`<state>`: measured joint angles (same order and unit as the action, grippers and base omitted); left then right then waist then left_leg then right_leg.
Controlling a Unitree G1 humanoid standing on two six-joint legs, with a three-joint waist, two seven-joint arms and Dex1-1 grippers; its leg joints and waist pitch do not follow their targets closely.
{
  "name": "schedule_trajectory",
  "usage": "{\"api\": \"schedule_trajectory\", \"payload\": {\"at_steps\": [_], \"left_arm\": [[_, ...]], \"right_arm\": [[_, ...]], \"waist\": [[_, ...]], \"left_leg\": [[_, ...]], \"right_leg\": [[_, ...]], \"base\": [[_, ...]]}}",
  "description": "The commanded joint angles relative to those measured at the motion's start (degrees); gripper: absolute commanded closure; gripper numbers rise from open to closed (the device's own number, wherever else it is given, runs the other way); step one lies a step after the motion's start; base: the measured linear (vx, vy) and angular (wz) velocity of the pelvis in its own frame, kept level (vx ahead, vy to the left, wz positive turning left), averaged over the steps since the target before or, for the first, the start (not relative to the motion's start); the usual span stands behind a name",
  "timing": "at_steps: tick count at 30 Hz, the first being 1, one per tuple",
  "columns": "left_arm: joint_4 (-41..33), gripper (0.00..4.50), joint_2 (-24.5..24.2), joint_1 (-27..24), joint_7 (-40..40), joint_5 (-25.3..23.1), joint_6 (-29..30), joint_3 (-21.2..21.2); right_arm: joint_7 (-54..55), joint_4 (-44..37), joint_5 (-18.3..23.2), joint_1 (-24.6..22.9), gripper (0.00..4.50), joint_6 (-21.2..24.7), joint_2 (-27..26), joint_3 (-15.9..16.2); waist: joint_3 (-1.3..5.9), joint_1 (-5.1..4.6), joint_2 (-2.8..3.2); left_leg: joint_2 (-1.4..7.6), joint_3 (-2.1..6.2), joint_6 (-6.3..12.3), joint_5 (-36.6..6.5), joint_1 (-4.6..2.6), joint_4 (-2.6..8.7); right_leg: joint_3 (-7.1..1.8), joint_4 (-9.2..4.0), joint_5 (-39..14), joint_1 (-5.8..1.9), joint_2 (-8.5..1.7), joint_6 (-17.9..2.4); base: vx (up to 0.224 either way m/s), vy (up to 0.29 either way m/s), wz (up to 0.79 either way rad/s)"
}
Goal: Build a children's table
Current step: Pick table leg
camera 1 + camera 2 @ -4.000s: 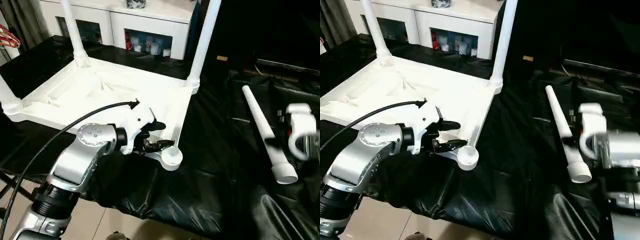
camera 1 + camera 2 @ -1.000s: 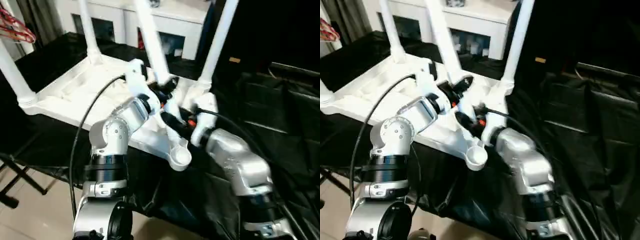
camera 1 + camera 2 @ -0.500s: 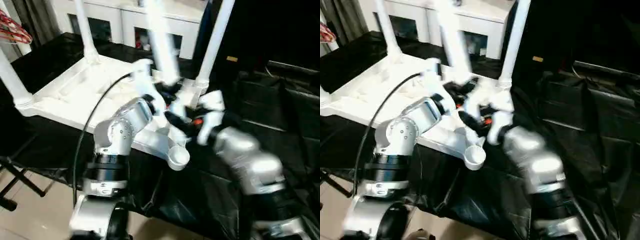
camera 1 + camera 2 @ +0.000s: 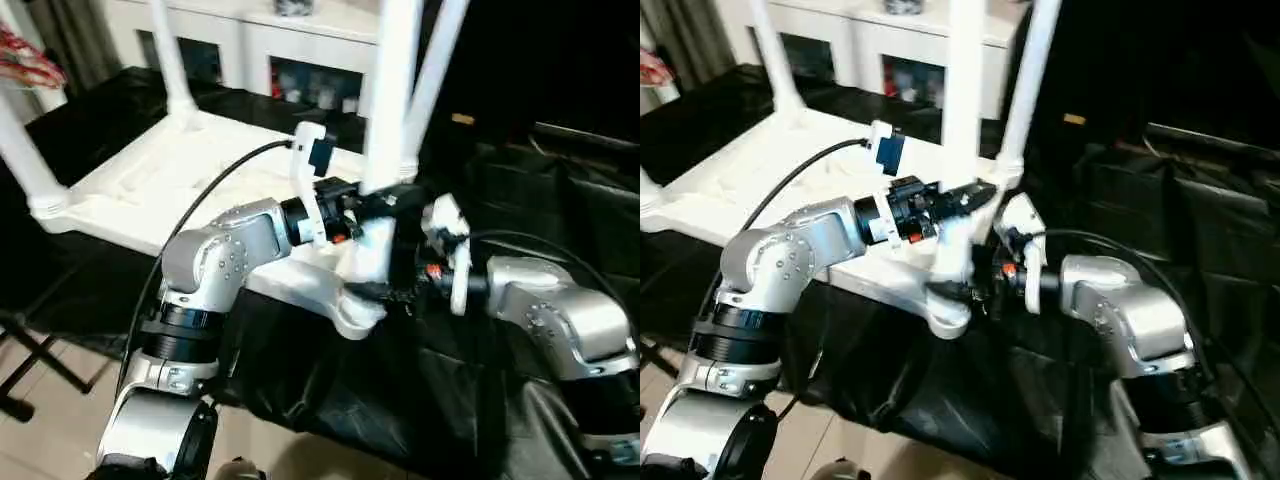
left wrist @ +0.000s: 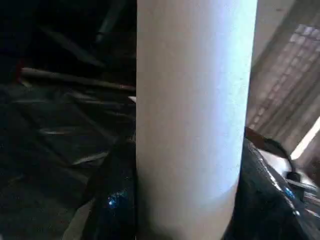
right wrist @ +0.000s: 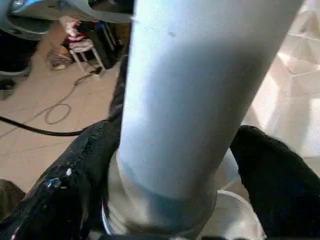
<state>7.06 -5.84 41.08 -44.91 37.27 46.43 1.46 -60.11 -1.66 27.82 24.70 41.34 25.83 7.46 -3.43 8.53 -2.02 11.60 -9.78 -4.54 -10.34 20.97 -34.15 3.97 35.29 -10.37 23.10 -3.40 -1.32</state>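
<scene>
Frame centre: fourth leg stood upright over near corner socket of upturned table top — left gripper and right gripper both pinching it. Leg likely light, stiff, slick plastic — best gripped low, near thick end.

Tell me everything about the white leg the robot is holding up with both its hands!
The leg is a long, smooth, round tube of white plastic, standing almost upright over the near corner socket of the upturned tabletop. Its lower end sits at or in that socket; how deep is unclear. The left gripper holds it higher up, black fingers on either side. The right gripper clamps it near the base, just above the socket.
</scene>
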Motion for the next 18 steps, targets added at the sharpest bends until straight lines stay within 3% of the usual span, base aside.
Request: {"api": "schedule_trajectory", "payload": {"at_steps": [1,4,12,18], "left_arm": [[-2.11,2.57,0.05,0.90,-2.17,2.17,0.70,0.44],[-2.26,2.57,0.09,0.80,-3.42,2.65,1.03,0.57],[-2.53,2.57,-0.44,0.21,-5.06,2.88,0.73,1.24],[-3.90,2.57,-0.20,-0.74,-4.89,4.07,1.69,0.63]], "right_arm": [[0.04,-0.18,0.41,0.48,0.85,1.08,0.92,0.02],[0.77,0.52,0.66,0.51,0.85,1.01,-0.23,-0.72],[1.62,0.08,2.93,-0.06,1.63,1.98,-1.75,-1.73],[2.81,-1.60,3.88,-1.44,1.84,2.76,-3.06,-1.75]], "waist": [[4.14,0.16,-0.34],[4.17,0.12,-0.29],[4.24,0.11,-0.23],[4.22,0.15,-0.44]], "left_leg": [[1.50,0.29,1.25,-6.11,-0.35,3.50],[1.48,0.29,1.13,-6.16,-0.33,3.48],[1.50,0.31,0.97,-5.83,-0.36,3.50],[1.54,0.31,0.68,-5.88,-0.32,3.55]], "right_leg": [[-2.78,-3.77,-8.89,-3.60,-4.64,-10.02],[-2.77,-3.81,-9.04,-3.57,-4.59,-9.74],[-2.72,-3.68,-8.13,-3.59,-4.56,-9.95],[-2.74,-3.72,-9.09,-3.58,-4.64,-9.40]], "base": [[0.000,0.000,0.00],[0.000,0.000,0.00],[0.000,0.000,0.00],[0.000,0.000,0.00]]}}
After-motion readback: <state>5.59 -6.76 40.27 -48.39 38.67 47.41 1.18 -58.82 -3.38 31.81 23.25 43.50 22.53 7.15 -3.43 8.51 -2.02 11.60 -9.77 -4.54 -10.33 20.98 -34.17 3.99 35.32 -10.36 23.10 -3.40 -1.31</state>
